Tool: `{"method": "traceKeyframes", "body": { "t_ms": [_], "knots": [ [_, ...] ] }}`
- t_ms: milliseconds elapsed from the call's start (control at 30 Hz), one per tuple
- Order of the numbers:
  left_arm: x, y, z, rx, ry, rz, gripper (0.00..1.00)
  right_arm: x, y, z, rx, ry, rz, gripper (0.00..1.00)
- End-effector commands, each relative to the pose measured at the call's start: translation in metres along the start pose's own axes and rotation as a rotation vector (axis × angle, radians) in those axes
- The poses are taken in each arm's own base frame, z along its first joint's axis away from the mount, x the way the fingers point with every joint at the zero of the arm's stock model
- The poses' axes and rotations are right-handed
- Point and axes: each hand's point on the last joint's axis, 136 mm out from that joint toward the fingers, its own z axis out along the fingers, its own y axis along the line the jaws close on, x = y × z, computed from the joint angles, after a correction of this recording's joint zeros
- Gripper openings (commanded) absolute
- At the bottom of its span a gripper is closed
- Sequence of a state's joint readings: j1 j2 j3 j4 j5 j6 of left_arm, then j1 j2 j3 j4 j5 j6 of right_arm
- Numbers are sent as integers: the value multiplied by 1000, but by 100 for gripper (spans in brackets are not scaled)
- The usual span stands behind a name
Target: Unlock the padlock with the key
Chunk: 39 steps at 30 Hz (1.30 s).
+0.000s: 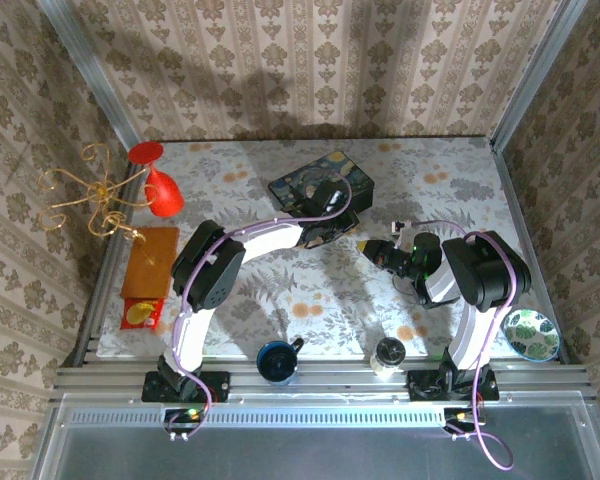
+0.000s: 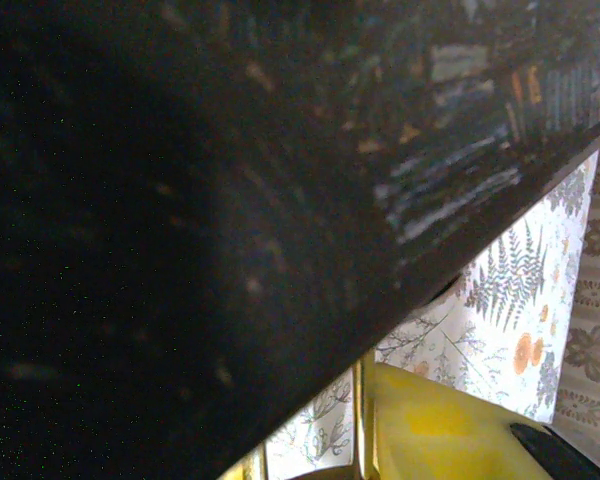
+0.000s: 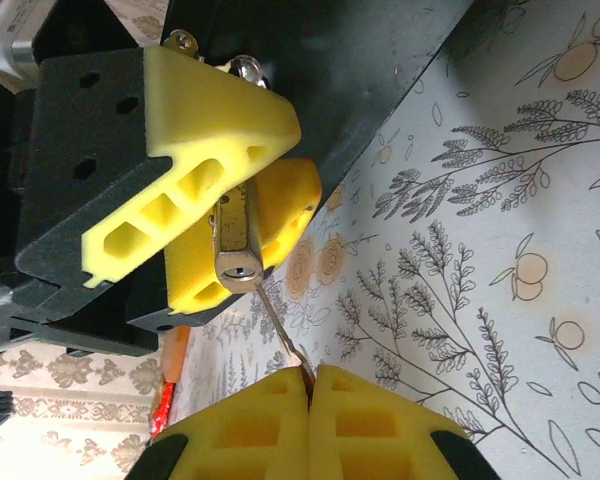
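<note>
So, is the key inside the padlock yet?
Not fully in: most of the key shows bare between the right gripper and the padlock. Whether its tip has entered the keyhole, I cannot tell.

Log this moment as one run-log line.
left end effector: shut on padlock | right end effector: shut on key | key: tip at padlock's keyhole, depth unclear

Top external: mounted high, above and behind the arm bases, looking down and forward over the whole table (image 1: 450, 180) to its far edge.
Left wrist: pressed close against the dark blue box (image 2: 180, 220), with a strip of table at lower right.
Right wrist: low and close, facing along the right gripper (image 3: 310, 385) and the key (image 3: 275, 320) to the padlock (image 3: 235, 245) in the left gripper (image 3: 298, 160).
All three views share the table's floral surface.
</note>
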<state>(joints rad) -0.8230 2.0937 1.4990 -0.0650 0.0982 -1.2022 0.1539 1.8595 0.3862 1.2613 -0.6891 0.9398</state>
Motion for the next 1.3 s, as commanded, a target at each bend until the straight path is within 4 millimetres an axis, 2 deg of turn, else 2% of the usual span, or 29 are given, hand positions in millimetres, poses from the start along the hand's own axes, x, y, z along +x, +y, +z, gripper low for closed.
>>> {"method": "traceKeyframes", "body": {
  "t_ms": [0, 833, 1267],
  "knots": [
    [-18, -42, -25, 123, -49, -2, 10, -9, 18, -1, -60, -14, -40, 0],
    [-15, -39, -20, 117, -38, -6, 10, -16, 24, -2, -68, -35, -50, 0],
    [-14, -39, -19, 119, -31, -5, 10, -14, 16, 0, -44, -37, -35, 0]
  ]
}}
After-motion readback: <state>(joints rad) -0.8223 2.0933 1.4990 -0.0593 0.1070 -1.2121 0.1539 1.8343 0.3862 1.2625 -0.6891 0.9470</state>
